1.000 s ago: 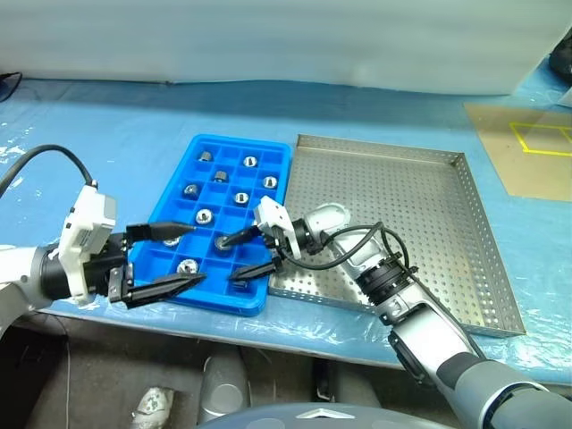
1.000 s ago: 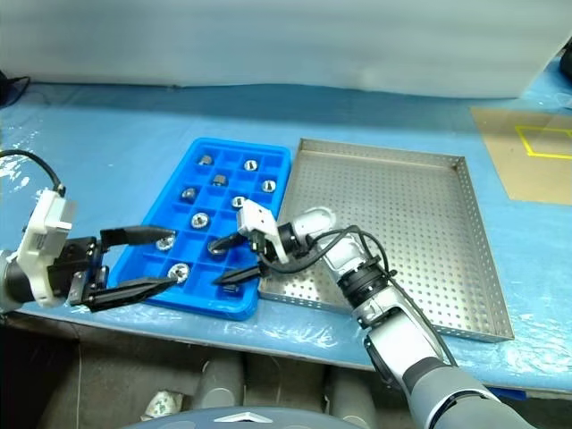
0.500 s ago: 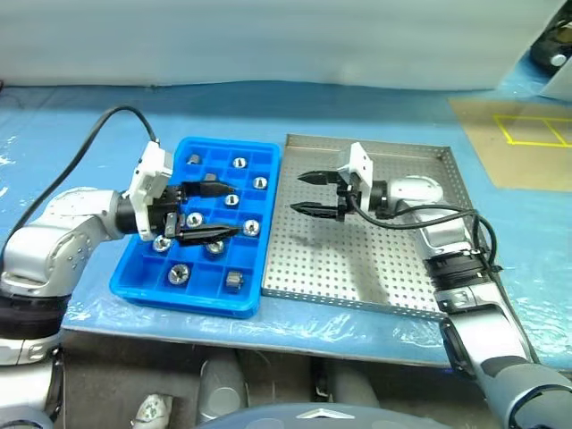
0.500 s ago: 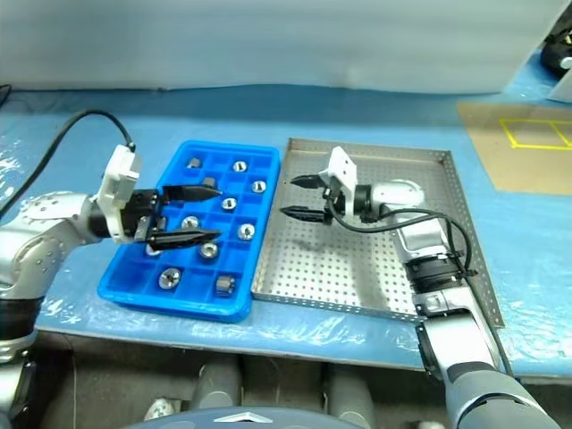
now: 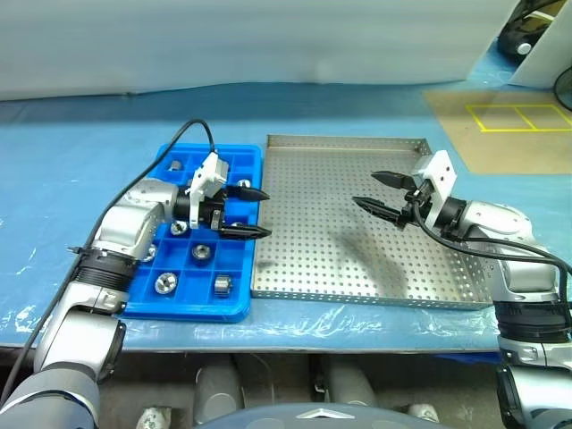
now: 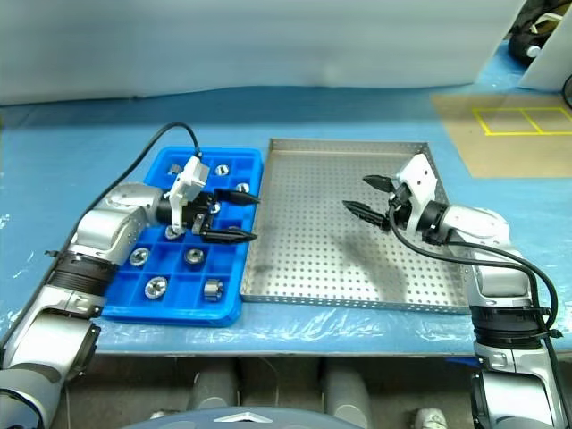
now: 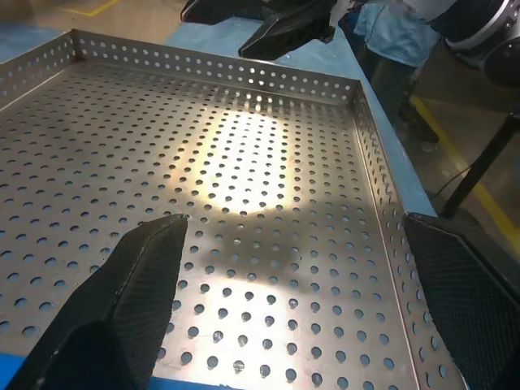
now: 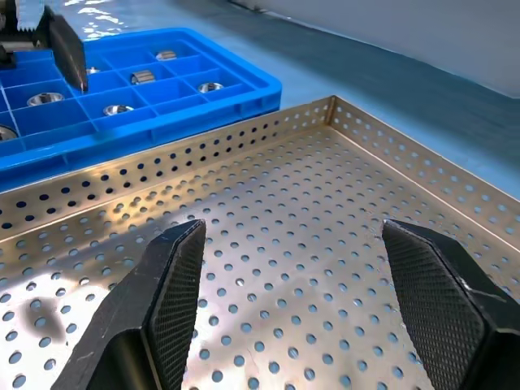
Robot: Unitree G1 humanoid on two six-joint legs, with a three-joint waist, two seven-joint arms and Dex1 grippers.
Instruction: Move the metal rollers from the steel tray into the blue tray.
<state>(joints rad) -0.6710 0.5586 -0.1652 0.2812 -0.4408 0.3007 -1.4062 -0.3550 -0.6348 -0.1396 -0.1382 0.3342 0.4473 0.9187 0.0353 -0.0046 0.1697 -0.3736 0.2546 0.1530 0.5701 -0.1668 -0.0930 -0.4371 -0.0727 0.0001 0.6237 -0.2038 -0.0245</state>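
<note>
Blue plastic sheet [image 5: 71, 152] beneath steel tray [image 5: 340, 268] and blue tray [image 5: 192, 308].

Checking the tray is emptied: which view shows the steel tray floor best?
Left eye view: the whole steel tray shows, its floor bare, rollers in the blue tray. The right eye view matches it; both wrist views give only partial floor.

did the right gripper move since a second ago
Yes. The right gripper was over the blue tray's near corner; now it hangs open over the right part of the steel tray, having swung to the robot's right.
</note>
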